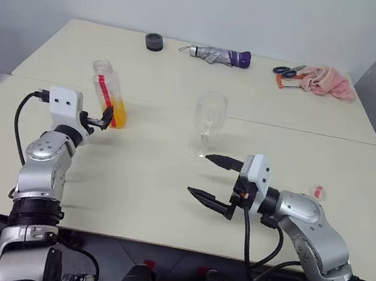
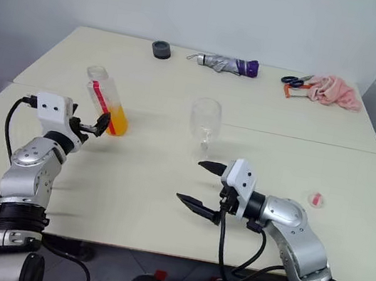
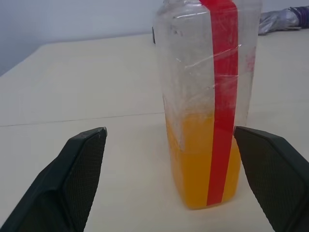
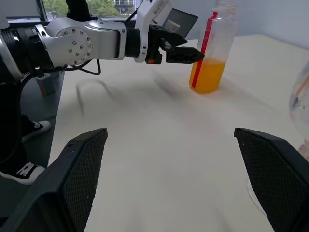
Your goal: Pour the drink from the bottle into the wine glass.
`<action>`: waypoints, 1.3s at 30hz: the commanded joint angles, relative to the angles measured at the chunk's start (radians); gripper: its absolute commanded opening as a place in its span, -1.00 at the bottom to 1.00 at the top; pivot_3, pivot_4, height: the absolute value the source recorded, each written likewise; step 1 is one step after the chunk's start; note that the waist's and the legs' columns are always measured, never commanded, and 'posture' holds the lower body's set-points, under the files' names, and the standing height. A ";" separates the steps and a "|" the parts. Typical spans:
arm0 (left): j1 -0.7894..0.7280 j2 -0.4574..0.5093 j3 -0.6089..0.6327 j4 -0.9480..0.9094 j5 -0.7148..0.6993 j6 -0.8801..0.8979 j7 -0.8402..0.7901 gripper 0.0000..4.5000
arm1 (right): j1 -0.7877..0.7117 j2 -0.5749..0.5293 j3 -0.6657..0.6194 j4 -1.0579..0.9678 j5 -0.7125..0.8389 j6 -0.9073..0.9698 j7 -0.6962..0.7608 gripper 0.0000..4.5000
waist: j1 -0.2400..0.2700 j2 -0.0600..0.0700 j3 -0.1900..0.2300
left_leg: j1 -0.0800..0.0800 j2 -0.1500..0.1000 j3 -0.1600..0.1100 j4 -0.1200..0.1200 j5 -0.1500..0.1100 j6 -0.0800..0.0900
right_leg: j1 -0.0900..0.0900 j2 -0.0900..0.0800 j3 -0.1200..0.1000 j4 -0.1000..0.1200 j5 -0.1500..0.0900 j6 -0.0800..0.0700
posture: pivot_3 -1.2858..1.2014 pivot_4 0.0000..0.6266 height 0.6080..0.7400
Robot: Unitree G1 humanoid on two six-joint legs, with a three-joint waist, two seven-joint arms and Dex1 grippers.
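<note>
Toward the table's (image 1: 163, 201) left edge, the bottle (image 1: 111, 97) stands just past the left gripper's (image 1: 102, 120) spread fingertips, unheld, while the wine glass (image 1: 207, 124) stands mid-table near the right gripper (image 1: 212, 178), also spread.

A small clear plastic bottle (image 1: 108, 93) with a red stripe stands left of centre on the cream table (image 1: 146, 177), uncapped, orange-yellow drink (image 1: 118, 114) filling its lower part. The left gripper (image 1: 105, 119), fingers apart, sits just beside the bottle's base. A clear stemmed wine glass (image 1: 208, 124) stands at centre. Below it, the right gripper (image 1: 209, 179) hangs spread wide, pointing left.

Along the top lie a dark round ring (image 1: 154, 41), a folded grey-purple umbrella (image 1: 218, 55), blue-handled scissors (image 1: 288, 71) and a pink cloth (image 1: 328, 82).
</note>
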 commanded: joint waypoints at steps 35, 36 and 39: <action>-0.016 -0.145 -0.039 -0.069 0.044 -0.063 0.162 1.00 | 0.074 -0.070 0.021 -0.068 0.011 -0.031 0.070 0.99 | 0.002 0.000 0.000 | -0.001 0.000 -0.001 0.000 0.000 0.000 | 0.000 0.000 -0.001 0.000 0.000 0.000 | 0.03 -0.52 1.00; -0.022 -0.148 -0.040 -0.064 0.045 -0.065 0.166 1.00 | 0.074 -0.069 0.021 -0.068 0.011 -0.031 0.070 0.99 | 0.002 0.000 0.000 | -0.001 0.000 -0.001 0.001 0.000 0.000 | 0.000 0.000 -0.001 0.000 0.000 0.000 | 0.03 -0.52 1.00; -0.038 -0.155 -0.042 -0.047 0.050 -0.073 0.177 1.00 | 0.074 -0.067 0.020 -0.067 0.009 -0.032 0.069 0.99 | 0.002 0.000 0.000 | -0.001 0.000 -0.001 0.001 0.000 0.000 | 0.000 0.000 -0.001 0.000 0.000 0.000 | 0.03 -0.52 1.00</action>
